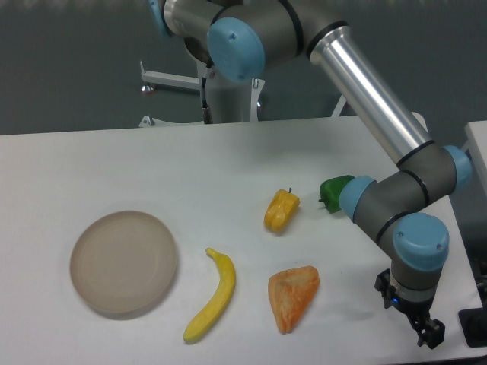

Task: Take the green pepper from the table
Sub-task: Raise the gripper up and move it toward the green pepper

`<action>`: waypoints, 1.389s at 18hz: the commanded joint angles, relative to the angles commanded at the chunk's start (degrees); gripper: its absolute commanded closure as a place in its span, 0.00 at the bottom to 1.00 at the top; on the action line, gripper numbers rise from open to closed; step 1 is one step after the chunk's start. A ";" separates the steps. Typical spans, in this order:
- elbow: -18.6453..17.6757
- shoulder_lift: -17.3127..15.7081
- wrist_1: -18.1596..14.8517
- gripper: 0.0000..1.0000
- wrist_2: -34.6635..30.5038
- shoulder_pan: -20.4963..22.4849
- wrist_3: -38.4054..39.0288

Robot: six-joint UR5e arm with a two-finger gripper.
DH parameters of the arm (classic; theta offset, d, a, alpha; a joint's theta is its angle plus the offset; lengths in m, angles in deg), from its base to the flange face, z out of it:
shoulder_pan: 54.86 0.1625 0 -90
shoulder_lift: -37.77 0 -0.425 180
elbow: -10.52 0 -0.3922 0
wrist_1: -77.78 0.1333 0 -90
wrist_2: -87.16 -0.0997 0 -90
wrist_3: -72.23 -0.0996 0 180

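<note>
The green pepper (pixel 332 191) lies on the white table (pixel 228 160) at the right, a dark-green glossy lump. Its right side is hidden behind the arm's grey and blue wrist joint. My gripper (pixel 427 333) hangs low near the table's front right corner, well in front of and to the right of the pepper. It holds nothing. Its dark fingers are spread apart, so the gap between them shows.
A yellow pepper (pixel 281 210) lies just left of the green one. An orange wedge-shaped piece (pixel 292 296) and a banana (pixel 213 295) sit nearer the front. A round beige plate (pixel 124 262) is at the left. The arm's silver link crosses above the table's right side.
</note>
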 joint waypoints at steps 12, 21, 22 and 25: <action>-6.49 -4.83 0.00 0.00 0.09 -0.35 3.34; -22.91 -17.38 -0.18 0.00 0.61 2.36 3.26; -25.55 -19.23 -0.18 0.00 0.70 3.24 3.08; -32.59 -23.98 -0.26 0.00 0.61 4.92 0.10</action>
